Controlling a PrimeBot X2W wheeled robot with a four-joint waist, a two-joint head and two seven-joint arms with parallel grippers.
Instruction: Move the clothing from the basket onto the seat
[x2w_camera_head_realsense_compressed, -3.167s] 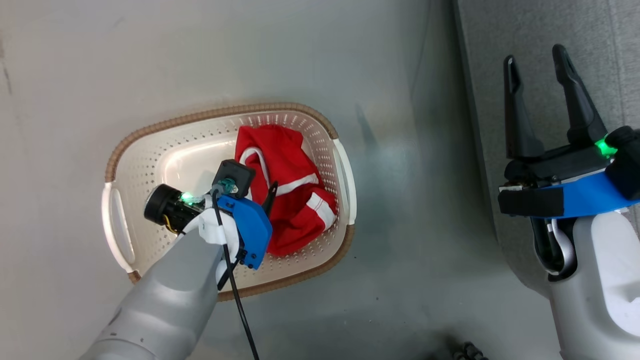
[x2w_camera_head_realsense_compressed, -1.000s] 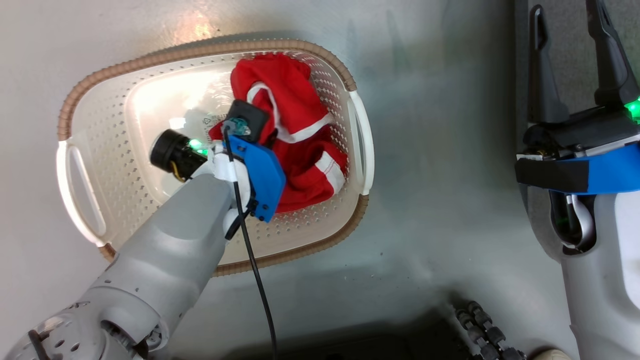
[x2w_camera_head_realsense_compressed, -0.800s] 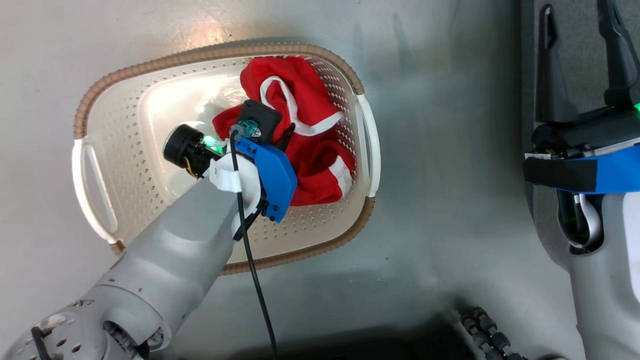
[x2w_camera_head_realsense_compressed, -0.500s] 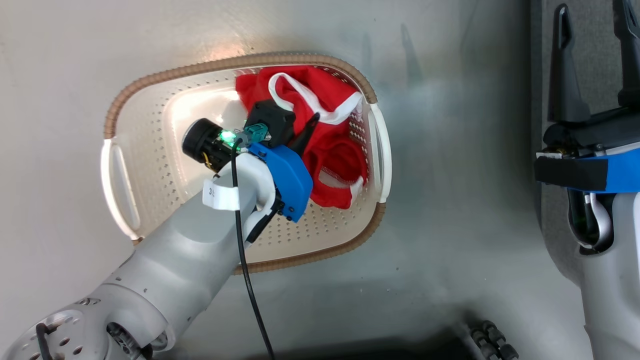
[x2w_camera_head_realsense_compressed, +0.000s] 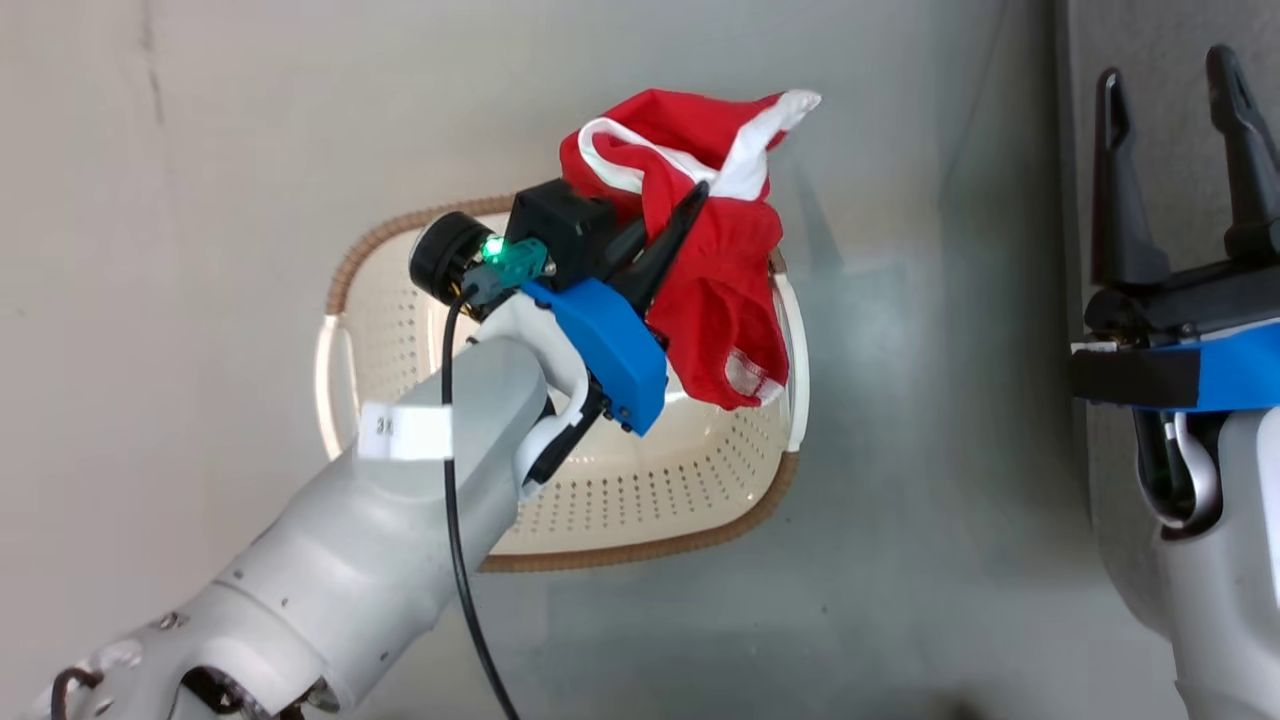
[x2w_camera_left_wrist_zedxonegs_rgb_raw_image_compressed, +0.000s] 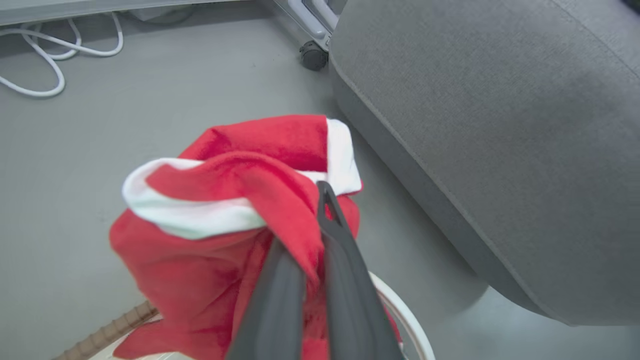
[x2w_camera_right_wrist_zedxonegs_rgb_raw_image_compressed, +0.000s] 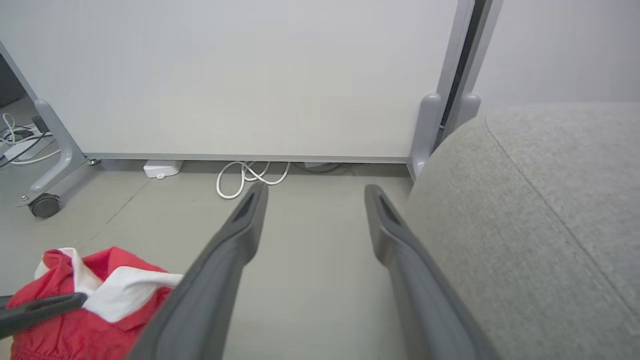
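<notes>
Red clothing (x2w_camera_head_realsense_compressed: 720, 290) looks light and floppy, so the left gripper (x2w_camera_head_realsense_compressed: 680, 215) clamped on a bunched fold seems plenty, with it dangling over the basket (x2w_camera_head_realsense_compressed: 640, 545), not yet at the seat (x2w_camera_left_wrist_zedxonegs_rgb_raw_image_compressed: 500, 150); right gripper (x2w_camera_head_realsense_compressed: 1170, 90) sits spread.

Grey floor (x2w_camera_right_wrist_zedxonegs_rgb_raw_image_compressed: 310, 280); white wheeled partition (x2w_camera_right_wrist_zedxonegs_rgb_raw_image_compressed: 250, 75); white cable (x2w_camera_right_wrist_zedxonegs_rgb_raw_image_compressed: 246, 174) coiled beneath, perhaps power lead.

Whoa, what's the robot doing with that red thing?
The robot's left hand is pinching the red clothing and holding it up above the white basket. The clothing is not on the grey seat yet; the seat is off to the robot's right. The right hand is open and holds nothing, near the seat.
</notes>
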